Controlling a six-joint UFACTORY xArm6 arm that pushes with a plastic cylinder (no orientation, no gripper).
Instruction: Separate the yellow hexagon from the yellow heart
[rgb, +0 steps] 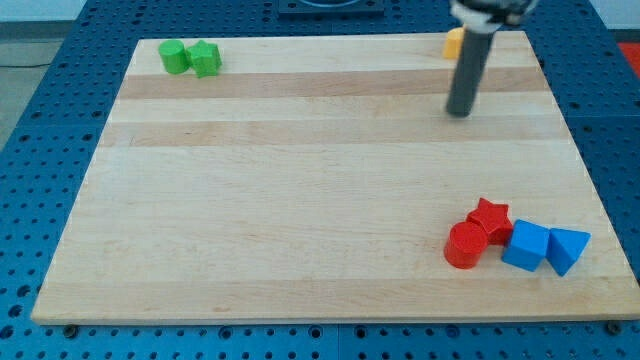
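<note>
**A:** where's the yellow stuff?

**B:** one yellow block (453, 43), shape unclear, at the table's (300, 200) top right edge, half hidden behind my rod. My tip (459, 113) sits just below it. No fingers, just the rod.

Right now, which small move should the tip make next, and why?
Probably slide my tip toward the view's top, to the yellow block showing behind the rod at the board's top edge. My tip sits just below it, and only one yellow piece shows, so I cannot yet tell hexagon from heart.
</note>
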